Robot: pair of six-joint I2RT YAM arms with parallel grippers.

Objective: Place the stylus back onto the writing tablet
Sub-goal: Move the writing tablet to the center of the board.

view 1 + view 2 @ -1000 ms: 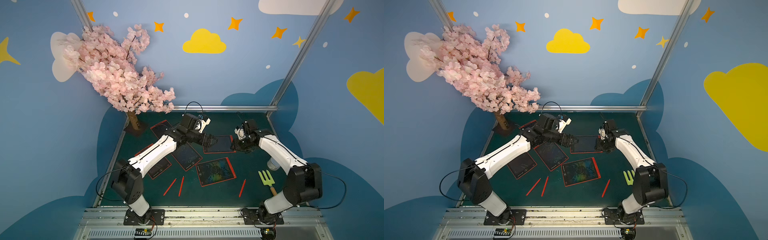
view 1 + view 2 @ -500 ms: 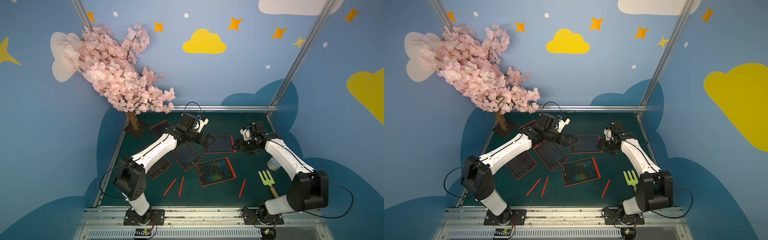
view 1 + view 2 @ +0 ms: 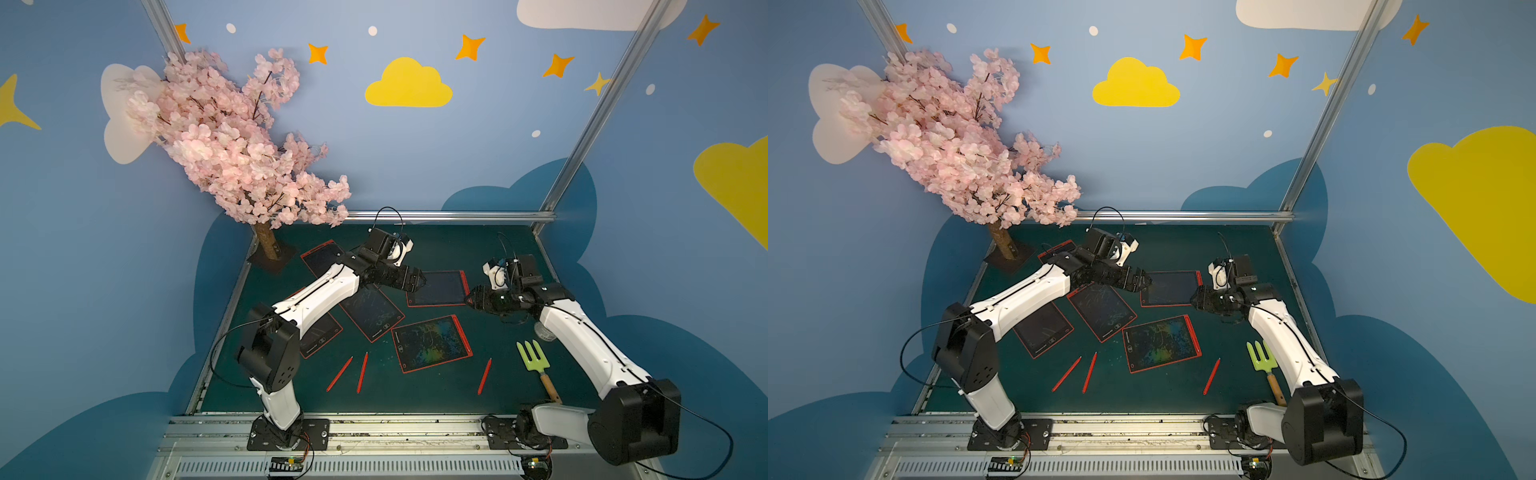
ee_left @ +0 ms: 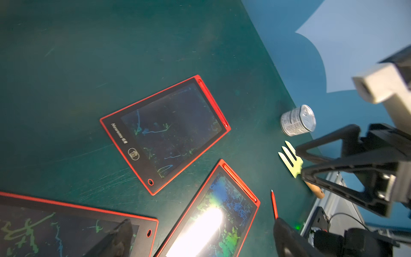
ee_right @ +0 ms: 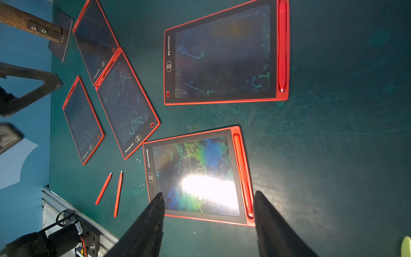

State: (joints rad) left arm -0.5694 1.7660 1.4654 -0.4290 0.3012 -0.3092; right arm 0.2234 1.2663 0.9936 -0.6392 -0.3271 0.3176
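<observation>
**Right pincer** (image 3: 471, 298): located right of centre in both top views, just beside the right edge of the writing tablet (image 3: 436, 287). In the right wrist view its jaws are seen apart, and nothing is held between the fingers (image 5: 153, 218).

**Left pincer** (image 3: 417, 279): located at centre frame, at the left edge of the same tablet. Its jaws are spread wide and nothing is gripped. Contact with the tablet cannot be determined.

**Stylus** (image 5: 282, 44): seated in the slot along the right edge of the writing tablet, apart from both pincers.

**Other items on the counter** (image 3: 457, 245):
- A colourful tablet (image 3: 432, 343) is noted at lower centre, with a second stylus (image 5: 242, 173) in its slot.
- Three further tablets (image 3: 372, 307) are laid left of centre, partly covered by the left arm.
- Two loose styluses (image 3: 362, 372) are laid side by side at lower centre.
- A third stylus (image 3: 484, 376) is found below the colourful tablet's right corner.
- A garden fork (image 3: 534, 359) is recorded at lower right, near a can (image 4: 298, 120).
</observation>
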